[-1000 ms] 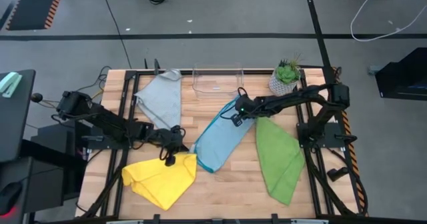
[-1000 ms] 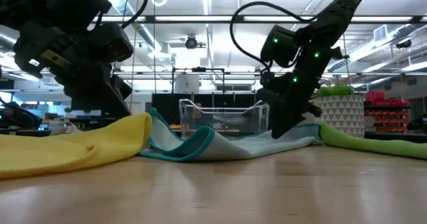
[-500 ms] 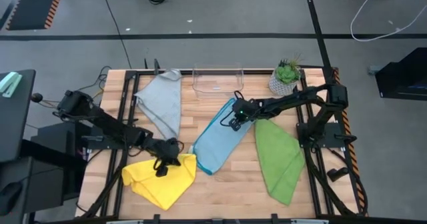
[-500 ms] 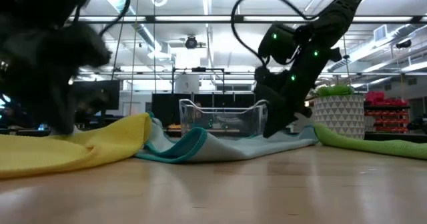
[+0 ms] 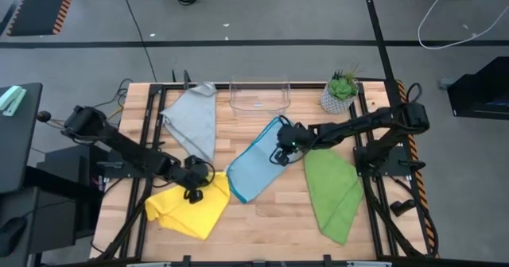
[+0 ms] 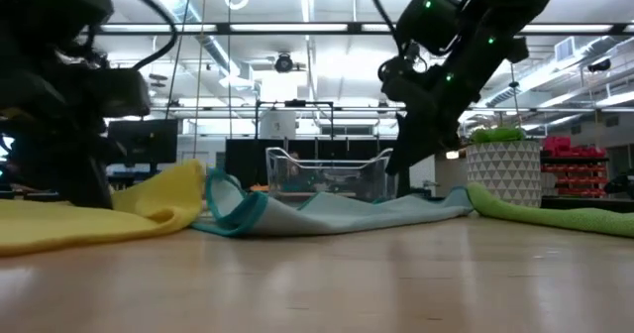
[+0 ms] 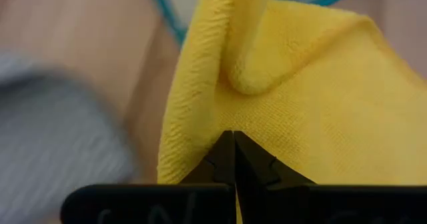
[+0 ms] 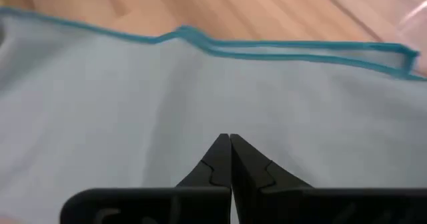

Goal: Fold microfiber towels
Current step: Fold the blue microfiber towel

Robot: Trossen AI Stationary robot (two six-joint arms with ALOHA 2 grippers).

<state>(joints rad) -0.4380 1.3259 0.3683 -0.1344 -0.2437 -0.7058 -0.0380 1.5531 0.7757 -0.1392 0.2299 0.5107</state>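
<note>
- Risk of dragging: left gripper (image 5: 194,189), jaws pressed together, presses on top of the soft yellow microfiber towel (image 5: 187,214) at its upper corner, touching the light blue microfiber towel (image 5: 250,168)
- Right gripper (image 5: 284,152), jaws together over the blue cloth's edge; whether it holds cloth I cannot tell

From my seat, four towels (image 5: 253,168) ring the table (image 5: 262,219): one at eleven o'clock, one central, one at four, one at seven, with the bin (image 5: 258,94) at twelve and the plant (image 5: 341,90) at one.
</note>
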